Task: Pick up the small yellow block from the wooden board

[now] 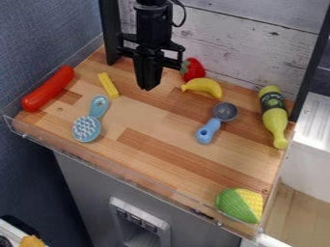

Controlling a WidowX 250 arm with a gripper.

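Operator: How does my end effector (148, 88) stand?

Spotter: Your end effector hangs at the upper middle of the frame, pointing down over the wooden desk (145, 116). Its two fingers are together, with nothing visible between them.

Operator: What lies nearest to it?

Spotter: You have the yellow stick (108, 85) on the left and the banana (203, 87) on the right. The stick's long axis runs steeply, from its upper-left end to its lower-right end. The banana lies mostly crosswise: one tip points left towards your end effector, the back arches upwards, and the other end bends down at the right. Just above it you see the strawberry (193, 70).

Operator: And the rest?

Spotter: At the left, your red sausage (48, 89) slants from lower left to upper right. Next to it, the blue brush (88, 128) has its bristles facing up and its handle pointing to the upper right. Right of centre, the scoop (224, 112) has its bowl at the upper right and its blue handle pointing to the lower left. At the right, the bottle (274, 116) points its neck down the frame. Your corn (240, 205) sits at the lower right, yellow kernels on its right side.
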